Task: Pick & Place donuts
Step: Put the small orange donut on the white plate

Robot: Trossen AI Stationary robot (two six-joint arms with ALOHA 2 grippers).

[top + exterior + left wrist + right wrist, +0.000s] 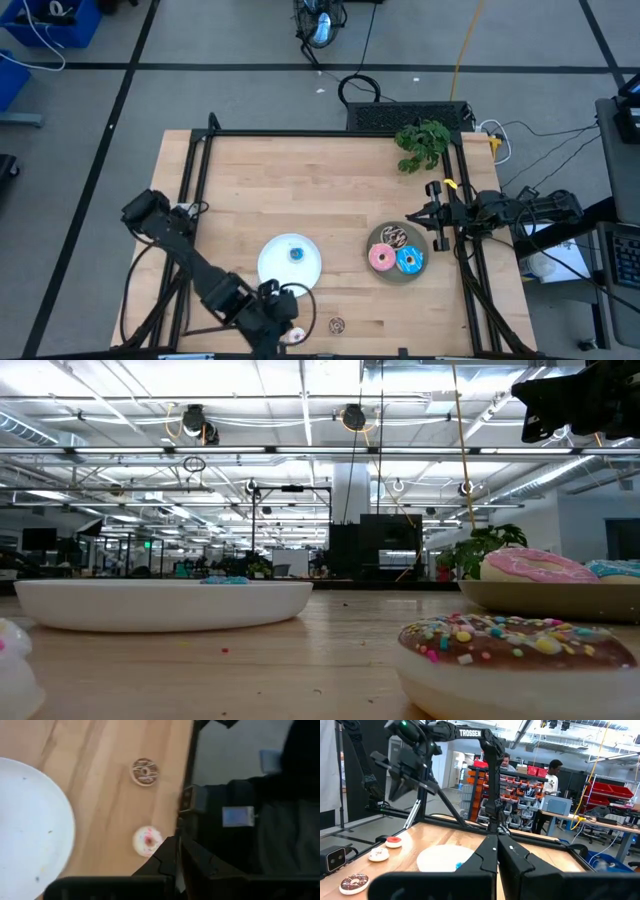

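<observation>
Left tool (283,330), closed and empty, hovers beside white mini donut (147,840) at the table's near edge (400,352).

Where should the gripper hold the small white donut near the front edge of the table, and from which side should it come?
The small white donut lies flat on the table near the left gripper. Probably best to come straight down from above and pinch across the ring: it is low, and from the side the fingers would meet the wood.
</observation>
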